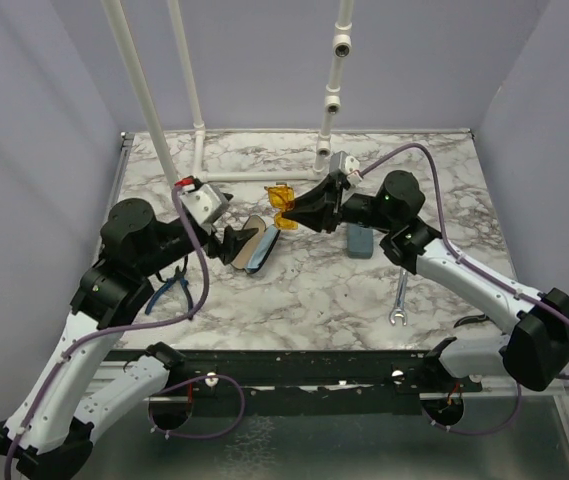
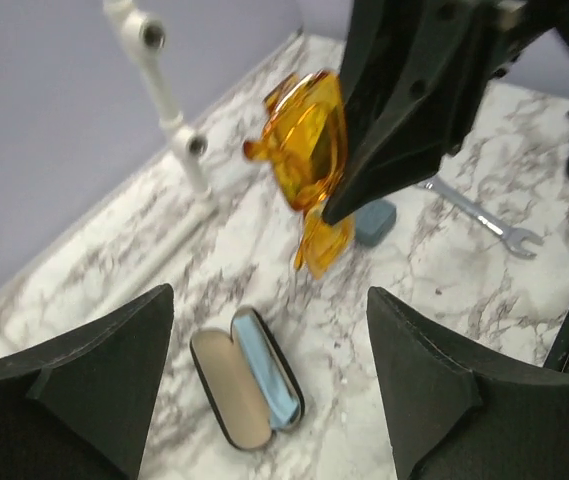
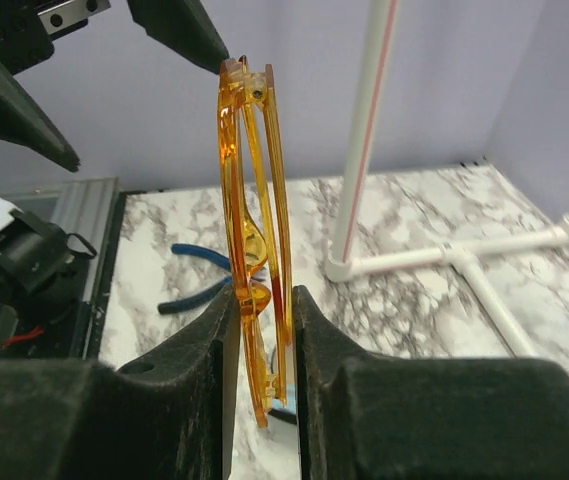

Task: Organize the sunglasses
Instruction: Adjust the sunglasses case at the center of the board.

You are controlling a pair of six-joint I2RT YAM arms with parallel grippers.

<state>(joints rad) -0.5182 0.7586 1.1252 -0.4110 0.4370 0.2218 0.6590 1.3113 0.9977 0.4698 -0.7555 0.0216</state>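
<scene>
Folded translucent yellow-orange sunglasses [image 1: 280,196] [image 2: 309,150] [image 3: 254,200] hang in the air above the table's middle, upright between the fingers of my right gripper [image 1: 288,216] [image 3: 262,310], which is shut on them. Below them, a black oval case [image 1: 257,248] [image 2: 247,390] lies open on the marble, showing a tan lining and a light blue cloth. My left gripper [image 1: 235,243] [image 2: 269,295] hovers over that case, its jaws wide apart and holding nothing. In the left wrist view the right gripper's dark fingers [image 2: 404,110] cover one side of the sunglasses.
A blue-grey oblong case [image 1: 359,240] [image 2: 374,222] sits right of the open case. A wrench [image 1: 401,300] [image 2: 484,220] lies toward the front right, blue-handled pliers [image 1: 174,290] [image 3: 199,280] by the left arm. White pipes [image 1: 329,110] [image 3: 364,150] rise at the back.
</scene>
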